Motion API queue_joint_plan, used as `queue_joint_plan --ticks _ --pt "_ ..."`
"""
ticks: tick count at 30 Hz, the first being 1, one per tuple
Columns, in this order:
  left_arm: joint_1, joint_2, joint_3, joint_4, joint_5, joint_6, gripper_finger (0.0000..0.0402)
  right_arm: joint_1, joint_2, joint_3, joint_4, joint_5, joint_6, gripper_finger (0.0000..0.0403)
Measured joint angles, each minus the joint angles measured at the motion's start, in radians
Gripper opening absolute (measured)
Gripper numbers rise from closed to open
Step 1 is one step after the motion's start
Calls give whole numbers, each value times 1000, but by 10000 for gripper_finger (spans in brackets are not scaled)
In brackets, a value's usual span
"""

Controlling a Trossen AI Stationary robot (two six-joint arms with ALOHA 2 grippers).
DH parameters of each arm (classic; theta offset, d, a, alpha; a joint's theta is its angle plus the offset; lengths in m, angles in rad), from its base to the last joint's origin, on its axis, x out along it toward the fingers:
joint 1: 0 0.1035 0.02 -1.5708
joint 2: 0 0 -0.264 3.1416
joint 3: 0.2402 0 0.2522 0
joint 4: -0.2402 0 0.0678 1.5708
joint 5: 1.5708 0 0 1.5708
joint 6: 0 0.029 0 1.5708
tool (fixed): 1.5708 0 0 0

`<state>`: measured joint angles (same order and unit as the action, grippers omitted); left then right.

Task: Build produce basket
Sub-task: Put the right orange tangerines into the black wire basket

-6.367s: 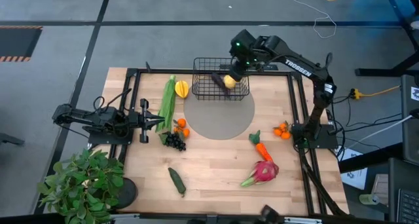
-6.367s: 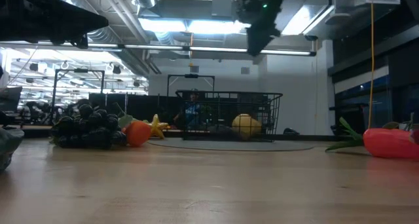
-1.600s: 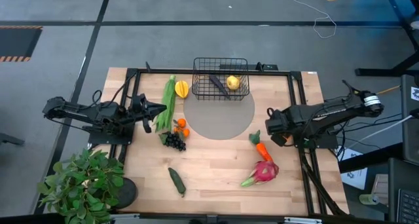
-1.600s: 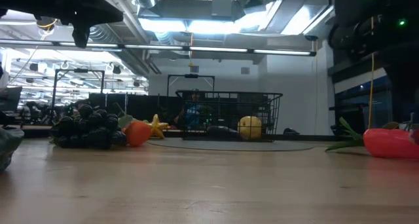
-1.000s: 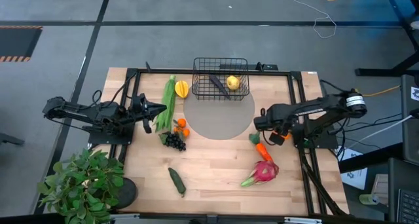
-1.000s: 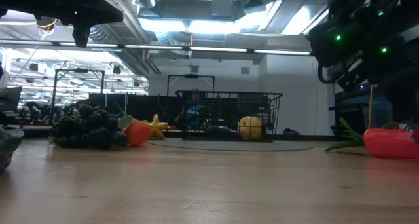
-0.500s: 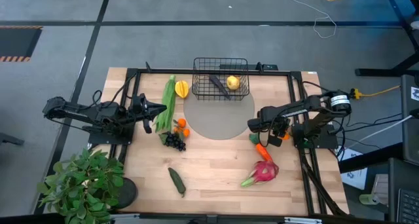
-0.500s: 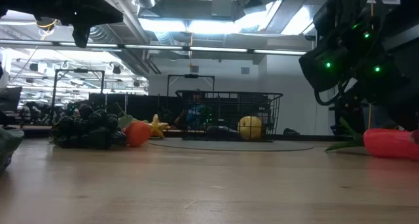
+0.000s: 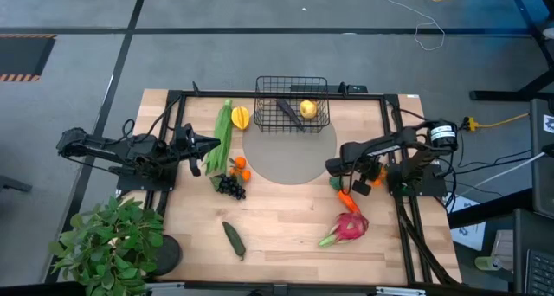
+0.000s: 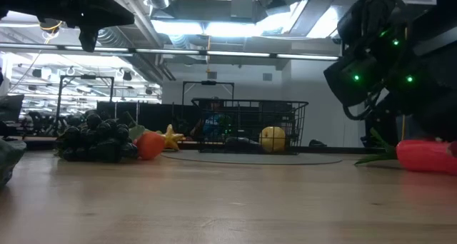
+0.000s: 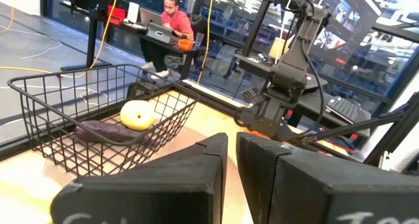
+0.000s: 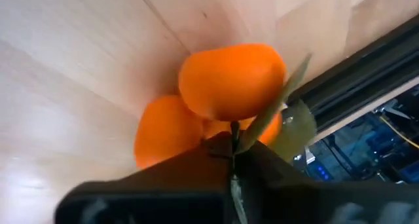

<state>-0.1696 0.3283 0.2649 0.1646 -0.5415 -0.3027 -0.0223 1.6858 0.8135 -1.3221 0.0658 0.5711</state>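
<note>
The basket (image 9: 292,103) sits at the far middle of the table (image 9: 286,227), just beyond the grey round mat (image 9: 290,155). It holds an eggplant (image 9: 286,108) and a yellow fruit (image 9: 306,109), so loading is only started. The remaining produce lies loose on the wood.

The right gripper (image 12: 229,155) is just closing on the leafy stem of the small oranges (image 12: 226,99). In the high view the right arm reaches left over the table's right side, with its head above the carrot (image 9: 345,195). The oranges show only as a small orange patch beside the arm (image 9: 357,186). Probably still resting on the wood, though the wrist view is too close to be sure. A stem grip makes sense: the fruits are round and would slip between flat fingers.

The left gripper (image 11: 230,152) waits at the left side, fingers together with only a thin slit between them and nothing held. It points right toward the corn (image 9: 222,137) and across to the basket.

Other loose pieces:
- starfruit (image 9: 240,117) beside the corn's far end, left of the basket
- second orange pair (image 9: 240,166) and the grapes (image 9: 229,186) near the corn's near end
- cucumber (image 9: 234,239) near the front edge
- dragon fruit (image 9: 349,227) front right, just near of the carrot

The path from the right gripper to the basket crosses the bare mat, with nothing in the way. The basket's right wall is the only thing to clear, so the oranges need height first. The potted plant (image 9: 108,248) at the front left corner stays out of reach. A person sits at a desk (image 11: 171,21) in the room behind.
</note>
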Motion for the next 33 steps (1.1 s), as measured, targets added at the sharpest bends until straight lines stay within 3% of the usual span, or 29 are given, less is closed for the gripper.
queue_joint_plan --ticks 9,16,24,28,33 --pt "0 0 0 0 0 2 23 1 -1 195 -89 98 -33 1" --pt "0 0 0 0 0 2 23 1 -2 466 -87 329 -149 1" --pt "0 0 0 0 0 1 23 -43 -3 777 35 550 -428 0" --pt "0 0 0 0 0 1 23 -112 -3 864 228 507 -606 0" --pt "0 0 0 0 0 1 23 -235 -3 860 545 286 -742 0"
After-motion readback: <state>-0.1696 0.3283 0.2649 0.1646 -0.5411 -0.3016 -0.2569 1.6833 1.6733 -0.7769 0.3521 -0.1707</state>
